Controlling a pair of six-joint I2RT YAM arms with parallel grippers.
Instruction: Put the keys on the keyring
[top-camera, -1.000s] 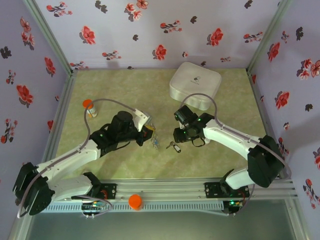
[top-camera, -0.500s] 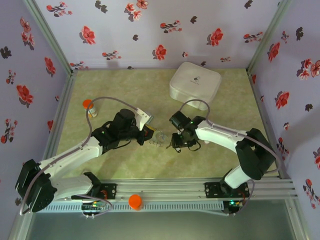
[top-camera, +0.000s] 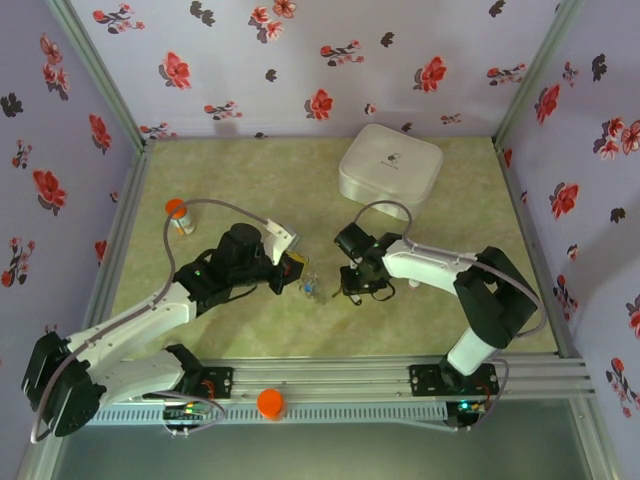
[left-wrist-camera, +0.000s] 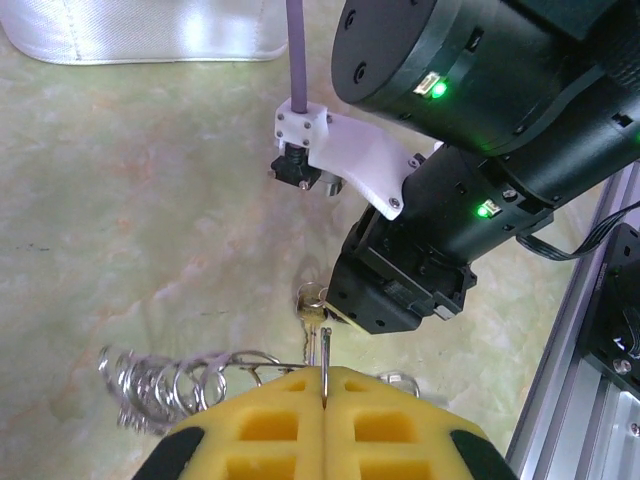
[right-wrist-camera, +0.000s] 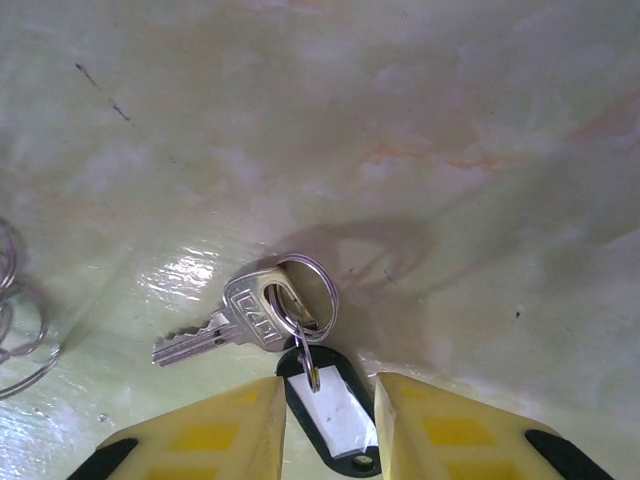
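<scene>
The left gripper (left-wrist-camera: 325, 380) was fully closed, its yellow fingers (left-wrist-camera: 270, 425) pinched on the thin dark wire hoop of the keyring (left-wrist-camera: 325, 352); a bunch of small silver loops (left-wrist-camera: 150, 385) hung on that wire at the gripper's 9 o'clock. The right gripper (right-wrist-camera: 330, 390) held its own yellow fingers (right-wrist-camera: 200, 435) a narrow gap apart, and a black-framed white plastic tag (right-wrist-camera: 335, 415) filled that gap; whether the pads pressed on it I could not tell. The flat silver key (right-wrist-camera: 225, 328) and its small split ring (right-wrist-camera: 310, 285) lay on the pale green marbled bench (right-wrist-camera: 400, 120) at 12 o'clock of those fingertips.

A second earlier that key had lain clear of the right gripper; the gripper had since come down over it, while the left gripper kept its place.

The top view added a white rounded square box (top-camera: 390, 165) at the bench's 1 o'clock and an orange-capped bottle (top-camera: 178, 213) at 9 o'clock; the right wrist view alone showed the key plainly.
</scene>
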